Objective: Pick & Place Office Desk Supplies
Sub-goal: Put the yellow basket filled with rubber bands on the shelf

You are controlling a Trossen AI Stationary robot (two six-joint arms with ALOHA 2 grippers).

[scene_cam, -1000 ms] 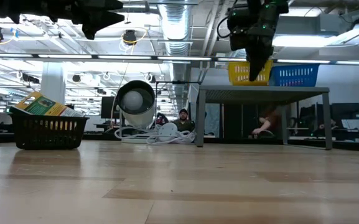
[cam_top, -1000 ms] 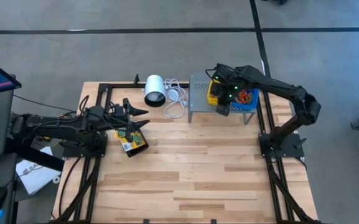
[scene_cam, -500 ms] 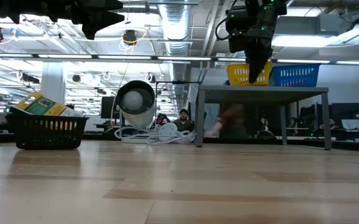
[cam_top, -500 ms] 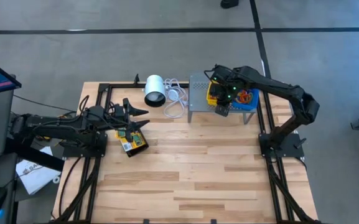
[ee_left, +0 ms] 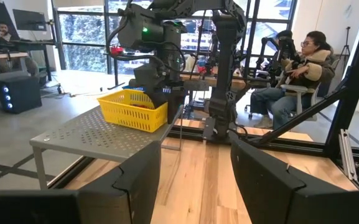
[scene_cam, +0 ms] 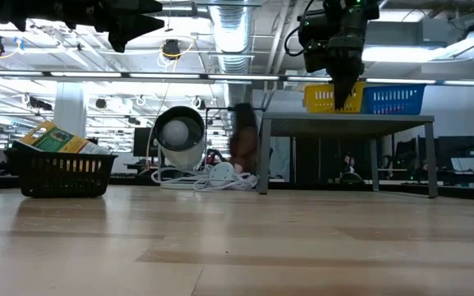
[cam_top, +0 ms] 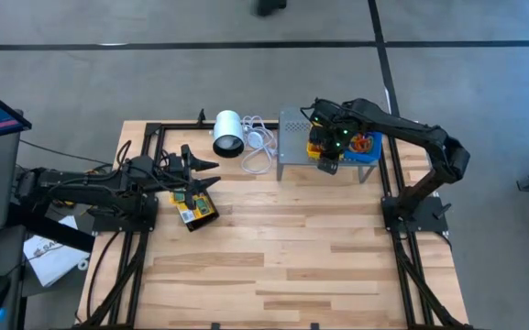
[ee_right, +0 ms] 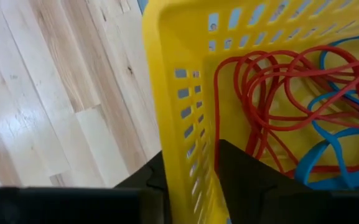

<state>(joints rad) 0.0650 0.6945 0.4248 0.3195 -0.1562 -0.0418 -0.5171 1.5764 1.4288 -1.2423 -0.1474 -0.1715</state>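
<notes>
1. Left gripper [cam_top: 211,174]: fingers spread apart, nothing between them. Hovers over the table's left side, same place as a second ago.
2. Black bin [cam_top: 194,207] sits just below and beside that gripper, unmoved; low view shows yellow-and-green packets [scene_cam: 58,139] leaning out of it. At least two; exact count unclear.
3. White cylinder [cam_top: 227,133] with its cable lies between the two arms, unchanged.
4. Grey perforated stand [cam_top: 293,133] carries two bins: one yellow bin [cam_top: 316,139], one blue bin [cam_top: 363,147] beside it.
5. Right gripper [cam_top: 327,163] is at the yellow bin's near wall. A second ago it hung slightly further left, by low view.
6. Right wrist view alone shows the grip: one finger [ee_right: 251,177] inside the wall, the other outside, straddling it; whether they pinch it I cannot tell.
7. Same view shows rubber bands [ee_right: 279,93] inside the bin, just beyond the fingers: several red loops, at least two blue.
8. Left wrist view alone shows a seated person [ee_left: 297,78] beyond the table.
</notes>
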